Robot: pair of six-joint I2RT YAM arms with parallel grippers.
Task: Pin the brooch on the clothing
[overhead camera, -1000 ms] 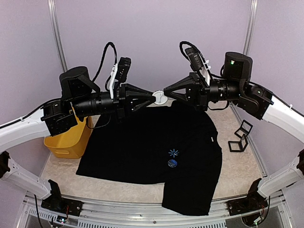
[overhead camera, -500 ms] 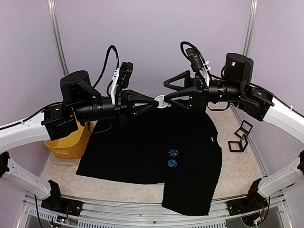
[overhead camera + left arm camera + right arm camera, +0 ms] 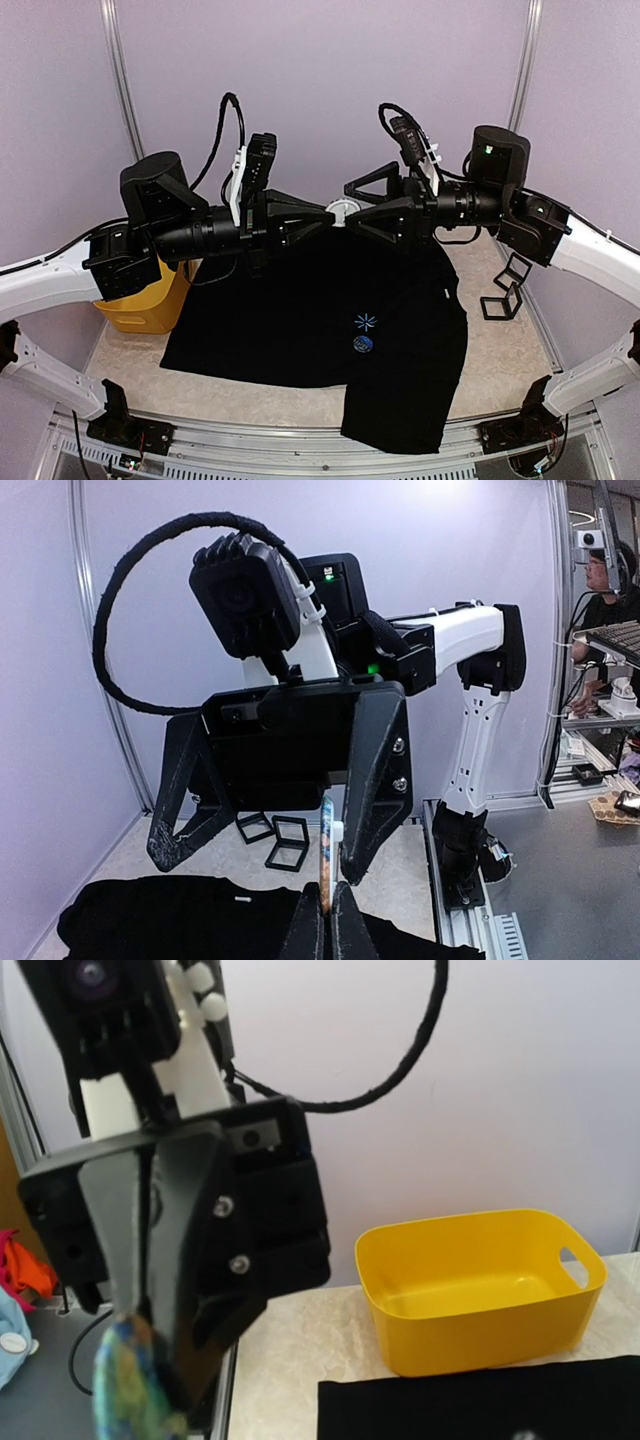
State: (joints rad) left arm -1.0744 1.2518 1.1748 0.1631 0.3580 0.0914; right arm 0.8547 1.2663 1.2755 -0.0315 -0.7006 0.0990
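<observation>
Left gripper (image 3: pixel 327 213) clenched on the brooch (image 3: pixel 341 210), high above the shirt (image 3: pixel 300 310); right gripper (image 3: pixel 350 204) released, 2 fingers spread, also above the shirt.

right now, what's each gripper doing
left gripper: closed, holding the brooch
right gripper: open, holding nothing

Upper centre: left gripper (image 3: pixel 322 213) and right gripper (image 3: pixel 352 204) meet tip to tip in mid-air, with the brooch (image 3: pixel 340 210) between them, closing that gap.
Below them: open air above the shirt (image 3: pixel 300 310), which lies flat.
Left: a yellow bin (image 3: pixel 140 305) stands at the shirt's edge, under the left arm.
Right: black stands (image 3: pixel 505 290) on the table (image 3: pixel 500 350), near the shirt.
Lower right: a bare strip of table.
Upper corners: metal posts (image 3: pixel 120 80).
</observation>
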